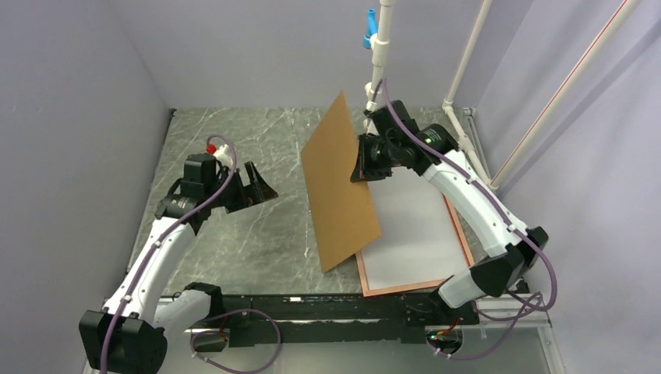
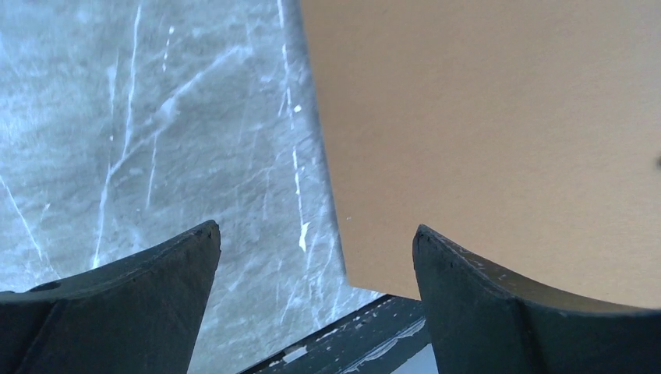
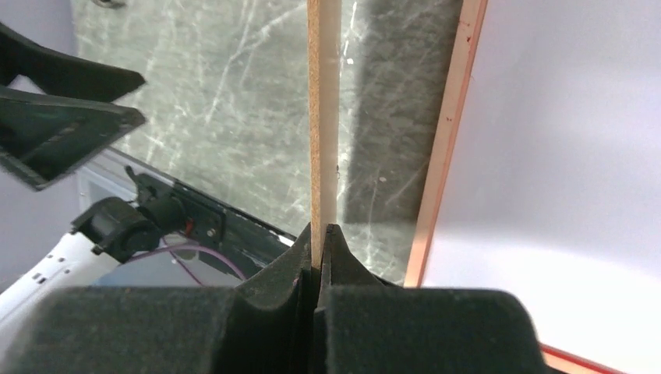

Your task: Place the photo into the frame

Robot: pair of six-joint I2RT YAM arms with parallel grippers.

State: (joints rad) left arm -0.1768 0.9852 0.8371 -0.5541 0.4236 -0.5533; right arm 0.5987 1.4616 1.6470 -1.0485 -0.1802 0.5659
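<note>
While left fingers (image 2: 140, 296) gape, right fingers (image 3: 282, 287) pinch the brown board (image 1: 339, 179) edgewise.

One frame (image 3: 447, 132), one photo (image 1: 413, 234), one board (image 1: 339, 187).

Frame (image 1: 460, 231) lies flat at near right, copper-orange back edge up. Photo (image 1: 413, 234) sits flat inside it, white back up, left part hidden.
</note>
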